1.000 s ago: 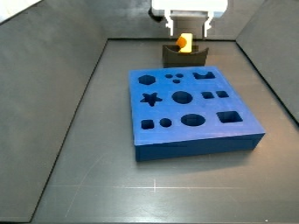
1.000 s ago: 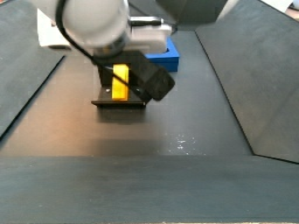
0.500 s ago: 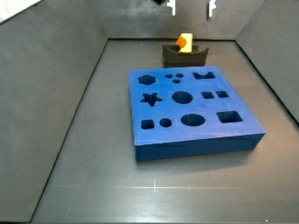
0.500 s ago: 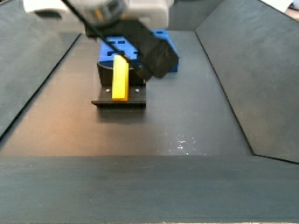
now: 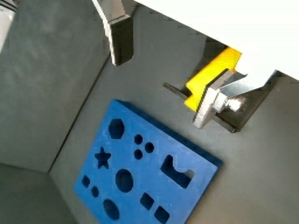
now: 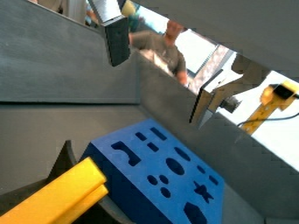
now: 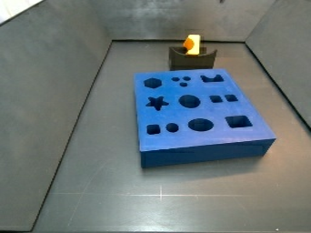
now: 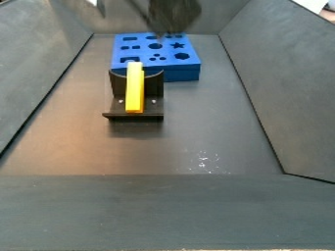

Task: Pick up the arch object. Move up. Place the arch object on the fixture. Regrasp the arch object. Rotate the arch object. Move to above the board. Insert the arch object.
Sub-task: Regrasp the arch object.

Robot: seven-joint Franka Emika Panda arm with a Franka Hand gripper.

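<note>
Arch object [image 8: 132, 85]: you've got it leaning at a slant on the fixture [image 8: 135, 108], nothing touching it.
Gripper [image 5: 166, 74]: well above the fixture; you see only its fingers [image 5: 118, 35], in both wrist views.
Jaws: wide apart, empty.
Board [image 7: 199, 114]: flat on the floor, just beside the fixture.

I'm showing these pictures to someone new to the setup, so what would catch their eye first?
Probably the arch object, a bright yellow block leaning at a slant on the dark fixture with nothing holding it. Next, the big blue board with its star, circle and square cut-outs, lying on the floor beside the fixture. The gripper hangs open well above both, its fingers wide apart with nothing gripped between them.
</note>
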